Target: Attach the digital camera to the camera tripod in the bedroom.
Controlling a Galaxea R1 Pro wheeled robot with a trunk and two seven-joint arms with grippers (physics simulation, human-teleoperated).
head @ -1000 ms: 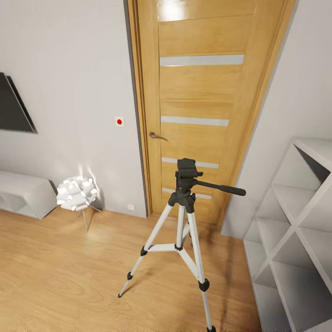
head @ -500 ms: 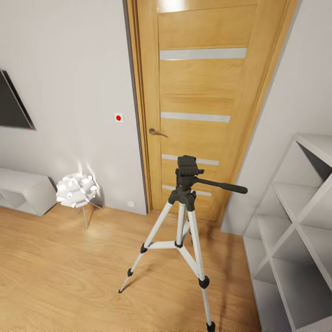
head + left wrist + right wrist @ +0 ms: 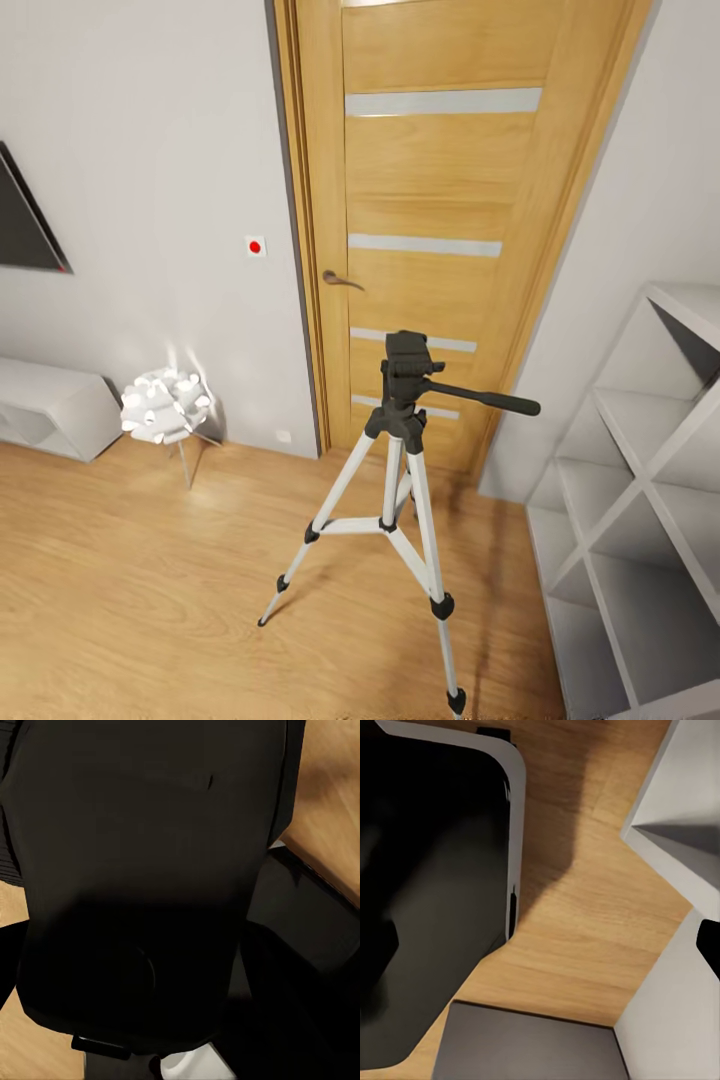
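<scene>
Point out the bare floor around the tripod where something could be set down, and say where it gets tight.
The widest free patch is the light wood plank floor between the silver-legged black-headed camera tripod and the white petal-shaped floor lamp. Tighter: the strip between the tripod's legs and the white cubby shelf, and the gap between the tripod and the oak striped door, where the black pan bar juts out.
</scene>
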